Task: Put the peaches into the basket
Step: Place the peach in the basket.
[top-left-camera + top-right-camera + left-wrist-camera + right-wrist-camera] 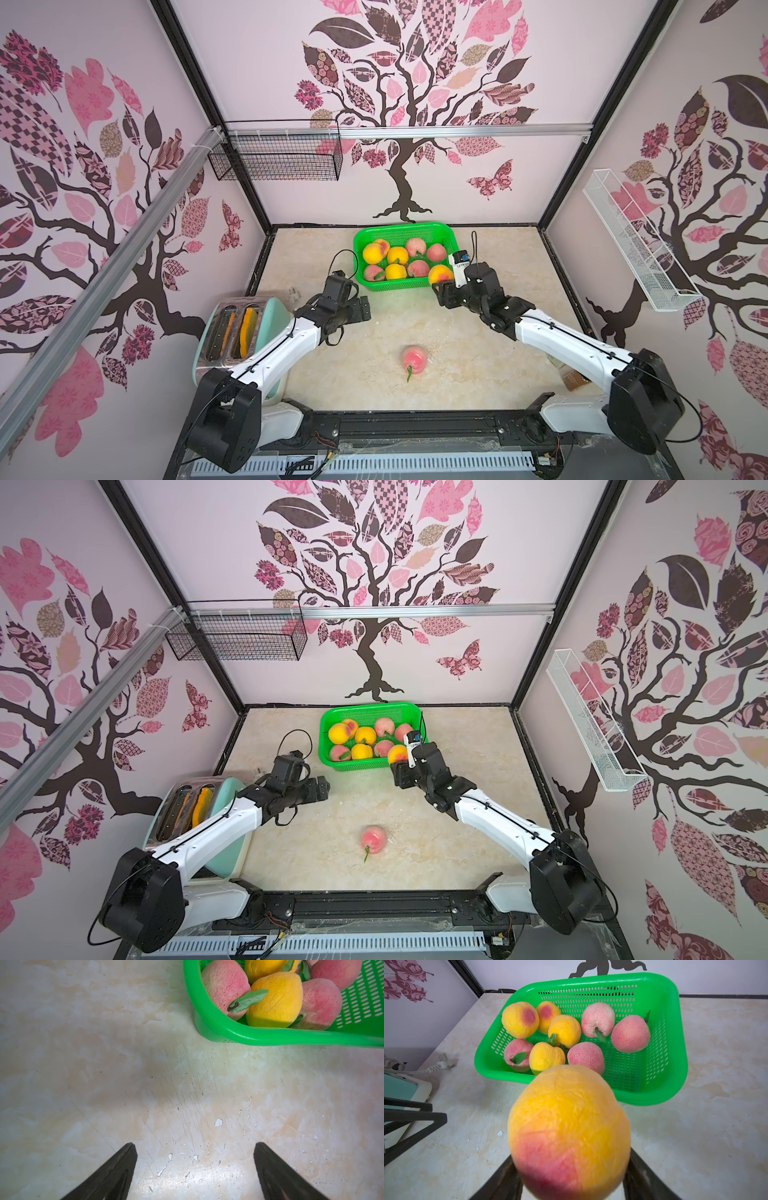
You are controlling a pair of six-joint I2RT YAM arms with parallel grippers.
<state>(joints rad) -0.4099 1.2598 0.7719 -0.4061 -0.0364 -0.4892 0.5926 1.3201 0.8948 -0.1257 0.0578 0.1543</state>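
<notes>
Both top views: my marbled tabletop between tree-papered walls; basket of peaches at twelve o'clock, pink peach loose at six.

Left wrist: my left gripper is spread above scratched tabletop, fingers cut off.

Right wrist: my right gripper pinches a yellow peach near the basket, its tips hidden.

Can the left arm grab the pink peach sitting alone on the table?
Probably yes: the left pincer is open and empty, and only bare table lies between it and the pink peach.
</notes>
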